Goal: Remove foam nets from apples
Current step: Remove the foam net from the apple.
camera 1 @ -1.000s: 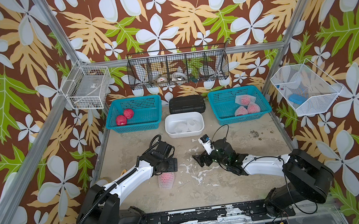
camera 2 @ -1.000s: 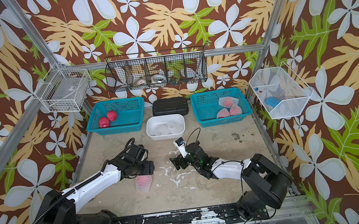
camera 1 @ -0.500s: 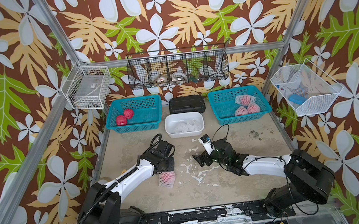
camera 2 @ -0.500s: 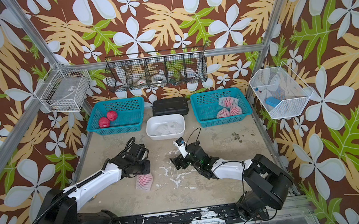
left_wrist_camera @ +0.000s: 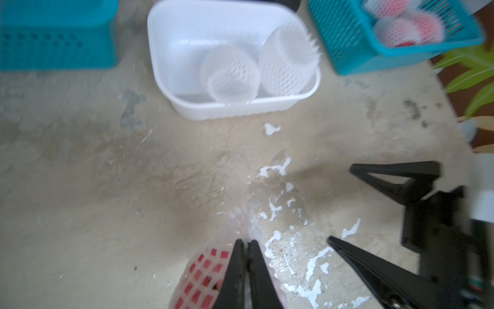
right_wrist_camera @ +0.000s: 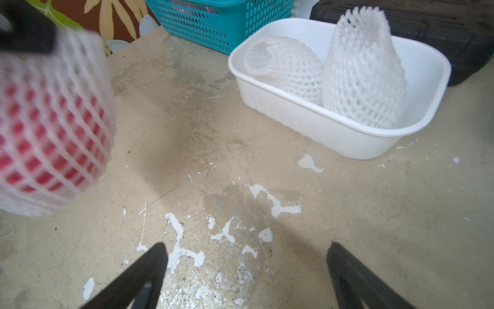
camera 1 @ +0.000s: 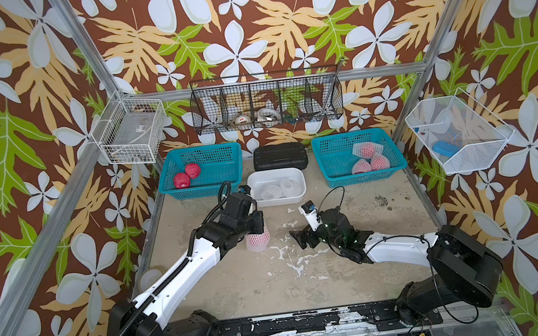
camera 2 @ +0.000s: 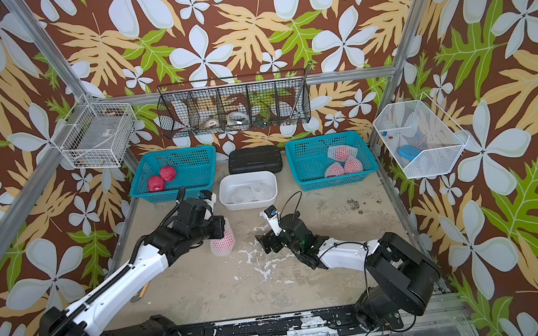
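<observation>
Left pincer is pinched together on the loose top edge of the foam net, and the apple sits inside the net right below its tips. The fruit hangs free, clear of the desk. Right pincer is spread wide with nothing in it, low over the desk. The netted apple is off to one side ahead of its tips, not touching.

My take on doing this bit well: the left one only has foam, so lifting alone just drags the fruit along. I'd bring the right pincer around the fat part of the apple and clamp the fruit itself, not a fold of mesh. Then pull the two apart slowly so the stretchy net rolls off instead of ripping. The net can then go in the white tub ahead of both pincers, next to the empty nets.
</observation>
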Available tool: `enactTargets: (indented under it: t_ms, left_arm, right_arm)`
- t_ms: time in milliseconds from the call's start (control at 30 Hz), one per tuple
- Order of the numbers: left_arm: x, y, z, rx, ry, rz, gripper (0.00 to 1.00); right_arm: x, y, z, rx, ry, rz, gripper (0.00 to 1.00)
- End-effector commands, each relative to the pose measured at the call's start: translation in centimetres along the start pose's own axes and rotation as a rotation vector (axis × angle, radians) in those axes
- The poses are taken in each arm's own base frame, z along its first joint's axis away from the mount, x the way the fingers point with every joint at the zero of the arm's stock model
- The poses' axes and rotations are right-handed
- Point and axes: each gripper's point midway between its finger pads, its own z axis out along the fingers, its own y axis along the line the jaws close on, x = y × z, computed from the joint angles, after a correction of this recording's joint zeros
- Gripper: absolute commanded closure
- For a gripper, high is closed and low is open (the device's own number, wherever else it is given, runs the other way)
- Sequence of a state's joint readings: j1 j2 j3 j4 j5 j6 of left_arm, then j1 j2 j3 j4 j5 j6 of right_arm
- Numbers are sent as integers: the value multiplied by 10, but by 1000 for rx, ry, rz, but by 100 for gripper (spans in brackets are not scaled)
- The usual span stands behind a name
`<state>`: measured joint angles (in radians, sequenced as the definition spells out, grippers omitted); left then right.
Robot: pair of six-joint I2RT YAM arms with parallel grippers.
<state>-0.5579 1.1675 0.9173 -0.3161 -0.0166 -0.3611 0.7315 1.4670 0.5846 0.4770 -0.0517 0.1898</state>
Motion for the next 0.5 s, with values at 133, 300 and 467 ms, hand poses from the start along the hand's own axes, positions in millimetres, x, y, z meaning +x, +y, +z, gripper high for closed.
enactTargets:
  t_ms: [133,300,467]
  left_arm:
    - [-17,-38,-24,359,-468,83,100]
    - [-10,-49,0,346,-496,171,100]
    - [-33,-73,-24,383,-627,195,100]
  right_arm:
    - [-6,-3,-3,13,-31,15,4]
    - [-6,-11,-8,26,-53,41,4]
    - [-5,-11,-8,22,-49,39,4]
